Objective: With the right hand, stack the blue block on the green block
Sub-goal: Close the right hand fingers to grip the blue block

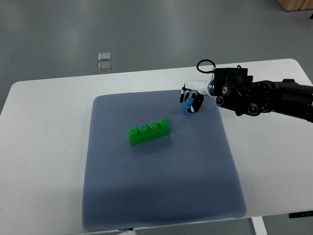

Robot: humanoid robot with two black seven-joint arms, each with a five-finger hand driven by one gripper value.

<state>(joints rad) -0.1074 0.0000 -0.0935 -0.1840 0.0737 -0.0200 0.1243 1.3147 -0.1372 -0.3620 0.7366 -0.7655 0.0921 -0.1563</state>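
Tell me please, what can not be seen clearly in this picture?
- Blue block: top view, mostly covered by the right hand, so its shape and whether it is lifted off the mat are unclear.
- Right arm: cut off by the right edge.
- Left hand: out of view.
- Green block: stud detail is too small.

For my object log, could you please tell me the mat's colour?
The mat is greyish blue with a fine dotted texture, as the top view shows.

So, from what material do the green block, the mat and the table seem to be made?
Green block: probably hard plastic, glossy, with moulded studs catching highlights.
Mat: likely fabric or foam, matte grey-blue with a fine dotted texture.
Table: smooth white top, perhaps laminate; the picture leaves this open.
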